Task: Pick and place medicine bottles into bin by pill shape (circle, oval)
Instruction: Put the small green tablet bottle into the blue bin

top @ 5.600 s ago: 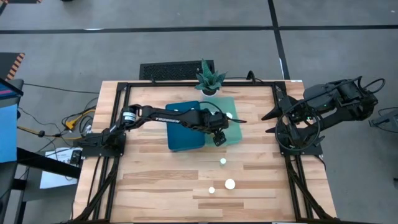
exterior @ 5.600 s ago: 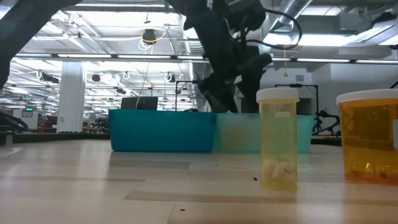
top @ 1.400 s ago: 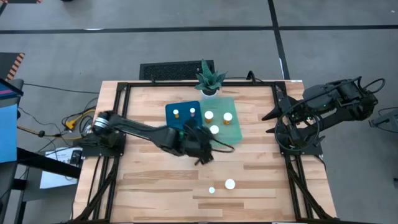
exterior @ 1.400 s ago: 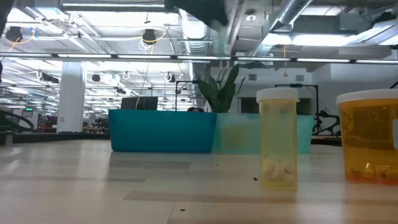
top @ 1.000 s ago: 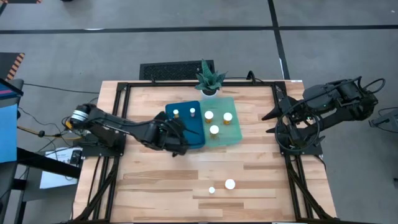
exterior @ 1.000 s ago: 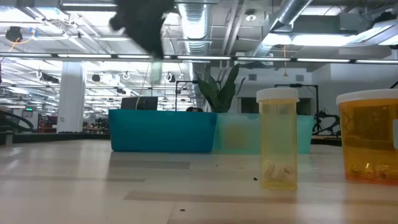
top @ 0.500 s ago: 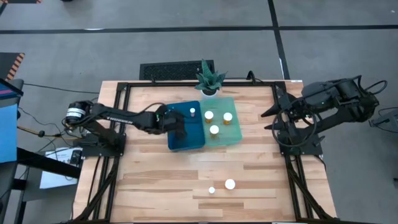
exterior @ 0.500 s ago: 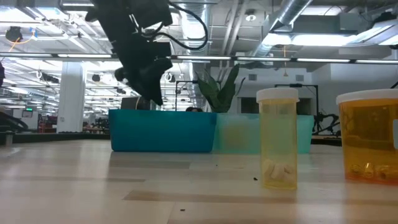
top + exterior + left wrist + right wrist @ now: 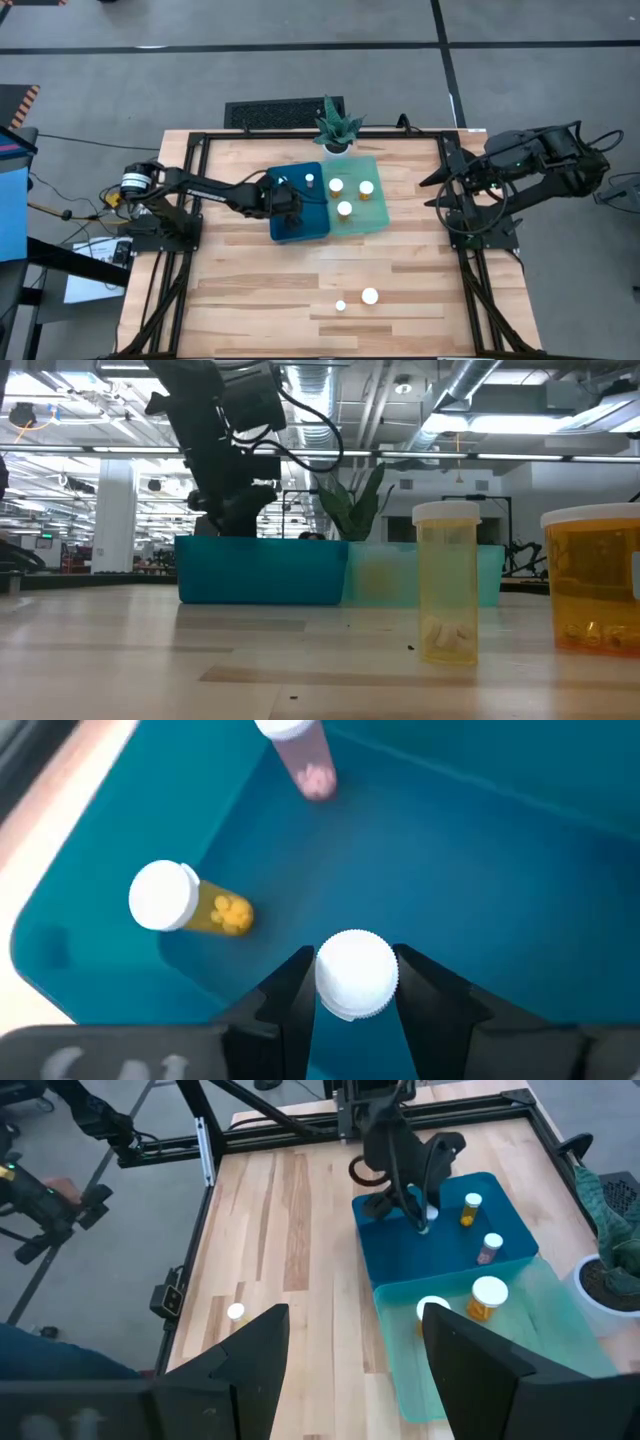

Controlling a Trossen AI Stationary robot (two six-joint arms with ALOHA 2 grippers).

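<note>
My left gripper (image 9: 289, 214) hangs inside the dark teal bin (image 9: 312, 228), shut on a medicine bottle whose white cap (image 9: 355, 973) shows between its fingers. In the low view this gripper (image 9: 236, 515) dips behind the bin's wall (image 9: 260, 570). On the bin's floor are a yellow-pill bottle (image 9: 190, 905) and a pink-pill bottle (image 9: 300, 750). Three bottles stand in the light green bin (image 9: 375, 222). Two more bottles (image 9: 370, 296) (image 9: 341, 305) stand on the table near its front edge. My right gripper (image 9: 432, 195) waits, open, at the table's right edge. My left gripper pinches the medicine bottle between its two fingers (image 9: 290, 995), just under the white cap (image 9: 355, 973). The fingers slant down into the bin from the table's left. The cap faces up toward the wrist and hides the bottle's body; whether its base touches the bin's floor I cannot tell.
A potted green plant (image 9: 335, 128) stands behind the bins at the table's far edge. In the low view a pale bottle with white pills (image 9: 447, 585) and an orange one (image 9: 595, 580) stand close in front. Bare wood lies between the bins and these bottles.
My left gripper, open before, has closed on the bottle and swung left from where the two bins meet into the teal bin. It has tipped further downward on the way.
</note>
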